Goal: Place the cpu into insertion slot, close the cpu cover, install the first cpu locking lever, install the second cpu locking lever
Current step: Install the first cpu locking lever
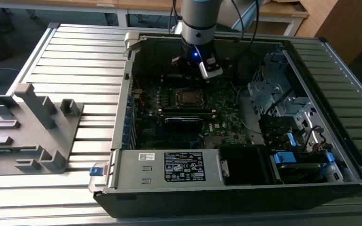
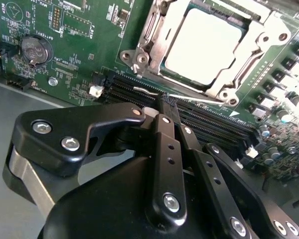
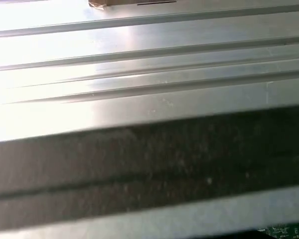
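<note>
The cpu (image 2: 202,45), a square chip with a dull silver top, lies flat in the insertion slot (image 1: 187,97) on the green motherboard inside the open computer case. The cpu cover (image 2: 255,46), a thin metal frame, lies down around the chip's edges. A thin bright metal rod (image 2: 189,97) runs along the socket's edge closest to my fingertips. My gripper (image 2: 167,102) hangs just beside the socket with its black fingers (image 2: 162,134) closed together and nothing between them. In the exterior view the gripper (image 1: 201,70) hovers over the board just behind the slot.
The case walls (image 1: 130,84) ring the motherboard. A labelled grey power-supply box (image 1: 168,167) sits at the case's front, drive bays (image 1: 275,89) at the exterior view's right. A grey fixture (image 1: 27,127) stands on the slatted table (image 3: 149,74) at the exterior view's left. Memory slots (image 2: 214,119) run beside the socket.
</note>
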Controlling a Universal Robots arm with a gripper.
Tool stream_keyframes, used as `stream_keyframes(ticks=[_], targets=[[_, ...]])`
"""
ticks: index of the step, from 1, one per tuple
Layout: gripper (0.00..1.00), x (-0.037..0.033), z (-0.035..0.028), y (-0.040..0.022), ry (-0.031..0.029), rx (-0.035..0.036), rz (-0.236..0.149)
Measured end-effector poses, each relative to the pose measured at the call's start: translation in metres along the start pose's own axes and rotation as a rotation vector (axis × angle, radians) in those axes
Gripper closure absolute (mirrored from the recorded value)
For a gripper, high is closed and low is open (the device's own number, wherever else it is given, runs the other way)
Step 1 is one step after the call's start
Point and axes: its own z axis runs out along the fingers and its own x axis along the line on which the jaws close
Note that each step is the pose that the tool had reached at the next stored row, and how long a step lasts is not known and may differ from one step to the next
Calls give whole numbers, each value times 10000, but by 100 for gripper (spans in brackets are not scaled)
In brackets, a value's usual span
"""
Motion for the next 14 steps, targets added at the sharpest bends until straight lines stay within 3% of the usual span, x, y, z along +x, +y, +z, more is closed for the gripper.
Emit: stream_keyframes(ticks=[5,10,14], targets=[[90,-8,3,4,-38,106,167],[90,-10,11,3,-110,200,639],[90,-8,22,8,-146,218,911]])
